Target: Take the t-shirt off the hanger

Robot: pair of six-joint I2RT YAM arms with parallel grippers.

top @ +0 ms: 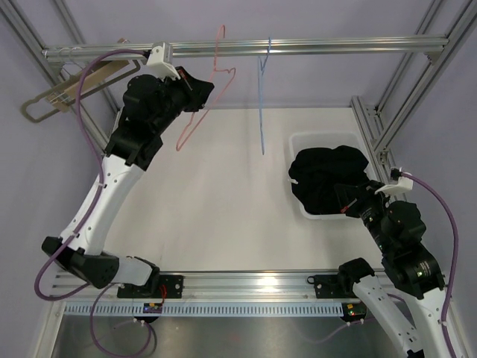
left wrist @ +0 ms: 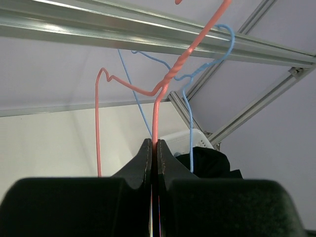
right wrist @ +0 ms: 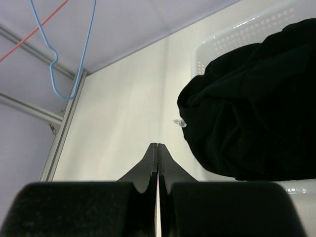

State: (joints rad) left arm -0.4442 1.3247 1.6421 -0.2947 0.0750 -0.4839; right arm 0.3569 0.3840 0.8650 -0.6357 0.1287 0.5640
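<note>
The black t-shirt [top: 328, 179] lies bunched in a white basket [top: 302, 142] at the right of the table, off any hanger; in the right wrist view the t-shirt [right wrist: 252, 113] fills the right side. A bare pink wire hanger [top: 206, 109] hangs tilted from the top rail. My left gripper [top: 201, 86] is shut on the hanger's wire [left wrist: 155, 113], which runs up from between the closed tips of that gripper [left wrist: 154, 143]. My right gripper [top: 347, 198] is above the basket's near side. In its own wrist view the right gripper [right wrist: 157, 144] is shut on nothing.
A blue wire hanger [top: 261, 112] hangs bare from the aluminium rail [top: 298, 47], just right of the pink one. A wooden hanger [top: 67, 89] sits at the rail's left end. Frame posts stand at the back corners and along the right side.
</note>
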